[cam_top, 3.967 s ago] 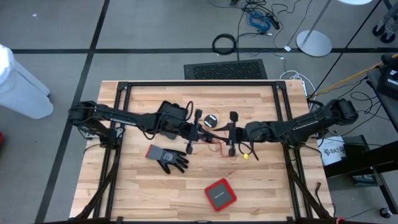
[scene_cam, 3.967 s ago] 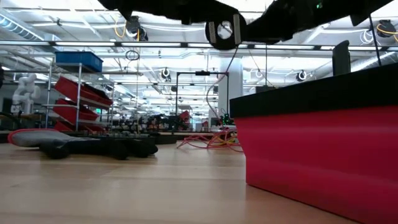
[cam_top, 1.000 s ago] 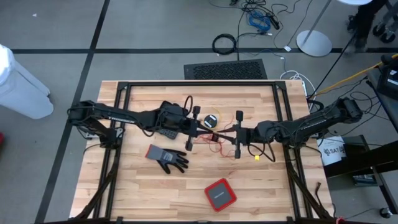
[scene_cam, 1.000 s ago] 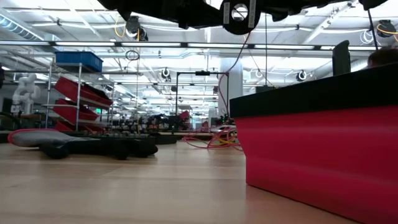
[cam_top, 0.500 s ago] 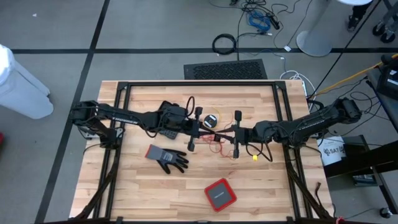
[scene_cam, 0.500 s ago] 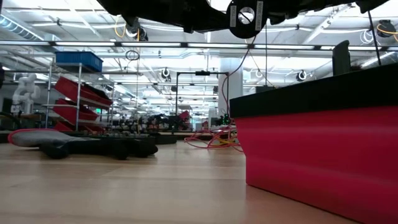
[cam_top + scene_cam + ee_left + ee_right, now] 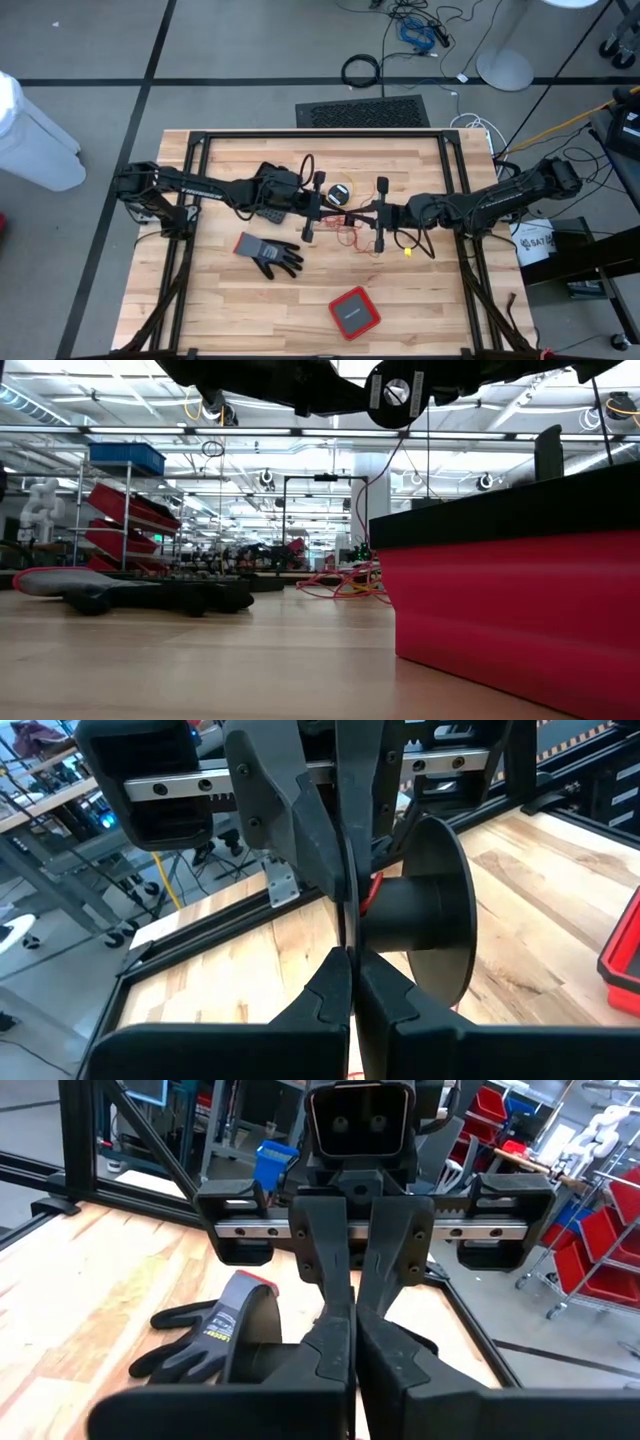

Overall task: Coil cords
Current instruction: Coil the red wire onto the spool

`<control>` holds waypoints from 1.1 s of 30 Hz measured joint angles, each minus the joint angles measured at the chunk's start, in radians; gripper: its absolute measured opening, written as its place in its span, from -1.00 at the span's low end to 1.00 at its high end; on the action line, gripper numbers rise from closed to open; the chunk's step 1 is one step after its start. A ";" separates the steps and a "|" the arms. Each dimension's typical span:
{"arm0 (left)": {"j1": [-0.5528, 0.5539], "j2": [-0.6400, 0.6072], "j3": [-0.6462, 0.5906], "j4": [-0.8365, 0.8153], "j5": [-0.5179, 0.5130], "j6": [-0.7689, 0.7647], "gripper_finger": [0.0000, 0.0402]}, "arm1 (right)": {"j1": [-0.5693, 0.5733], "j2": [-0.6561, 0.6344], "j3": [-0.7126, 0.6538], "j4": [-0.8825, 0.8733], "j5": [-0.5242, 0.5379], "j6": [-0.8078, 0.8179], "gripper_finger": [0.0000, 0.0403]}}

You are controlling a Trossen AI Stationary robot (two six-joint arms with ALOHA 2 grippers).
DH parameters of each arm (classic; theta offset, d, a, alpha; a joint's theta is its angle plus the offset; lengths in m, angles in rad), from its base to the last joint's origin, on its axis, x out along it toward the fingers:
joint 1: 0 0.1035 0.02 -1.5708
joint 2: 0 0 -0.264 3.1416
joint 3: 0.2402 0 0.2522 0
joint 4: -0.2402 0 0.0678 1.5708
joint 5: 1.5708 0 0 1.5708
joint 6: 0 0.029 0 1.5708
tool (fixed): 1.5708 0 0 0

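Observation:
The red cord (image 7: pixel 347 236) hangs from mid-air as a thin strand (image 7: pixel 364 490) down to a loose pile (image 7: pixel 340 586) on the wooden table. My left gripper (image 7: pixel 340 211) and my right gripper (image 7: pixel 351 213) meet tip to tip above that pile, both shut, both nearly level. In the left wrist view my own fingers (image 7: pixel 350 970) face the right arm's fingers (image 7: pixel 345 870). A black round flanged part (image 7: pixel 430 910) sits on the near side of the tips; what it belongs to I cannot tell. A thin yellow cord can be made out too. My left gripper comes in level from the table's left and is shut where the red cord starts to hang; the closed fingers hide the spot. The cord drops slack below them onto the table. My right gripper comes in level from the table's right, with a bit of red cord (image 7: pixel 372 890) showing right beside its shut fingers. Which part of the cord it has is hidden.
A grey and black glove (image 7: pixel 268 253) lies left of the pile. A red box (image 7: pixel 354 312) stands near the front edge and fills the low view's right. A small round dark object (image 7: pixel 341 193) lies just beyond the grippers. Black frame rails (image 7: pixel 320 134) border the table.
In the low view the round black part at the fingertips has drifted a little toward the table's right and up, and the hanging red strand has swung with it. Both arms otherwise keep their places.

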 joint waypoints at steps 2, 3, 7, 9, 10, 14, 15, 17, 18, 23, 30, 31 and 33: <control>0.000 0.000 0.000 0.001 -0.004 0.000 -1.00 | 0.000 0.000 0.000 0.003 0.002 -0.007 -0.99; 0.000 0.000 0.000 0.002 -0.008 -0.001 -1.00 | 0.000 0.000 0.000 0.006 0.004 -0.014 -0.99; 0.000 0.000 0.000 0.004 -0.068 -0.042 -0.88 | -0.001 -0.003 0.000 0.009 0.041 -0.028 -1.00; 0.005 -0.007 0.000 -0.006 -0.100 -0.052 -0.75 | -0.002 -0.010 -0.002 -0.006 0.076 -0.043 -1.00; 0.011 -0.010 0.001 -0.014 -0.107 -0.064 -0.68 | -0.002 -0.015 -0.002 -0.016 0.084 -0.050 -1.00; 0.054 -0.010 0.002 -0.078 -0.108 -0.119 -0.39 | -0.001 -0.060 -0.003 -0.034 0.109 -0.070 -1.00; 0.066 -0.010 0.002 -0.091 -0.109 -0.128 -0.33 | 0.000 -0.072 -0.003 -0.034 0.120 -0.077 -1.00; 0.092 -0.010 -0.008 -0.087 -0.097 -0.152 -0.23 | 0.003 -0.096 -0.003 -0.036 0.125 -0.090 -1.00; 0.104 -0.010 -0.019 -0.072 -0.078 -0.168 -0.20 | 0.003 -0.109 -0.003 -0.036 0.125 -0.096 -1.00; 0.132 0.005 -0.108 0.166 0.029 -0.287 -0.14 | 0.003 -0.154 -0.003 -0.037 0.144 -0.123 -1.00; 0.122 0.120 -0.200 0.432 0.062 -0.423 -0.14 | 0.004 -0.166 -0.003 -0.038 0.147 -0.132 -1.00; 0.119 0.142 -0.204 0.460 0.062 -0.440 -0.14 | 0.004 -0.166 -0.003 -0.038 0.144 -0.131 -1.00; 0.113 0.194 -0.206 0.521 0.062 -0.473 -0.14 | 0.004 -0.166 -0.003 -0.037 0.143 -0.128 -1.00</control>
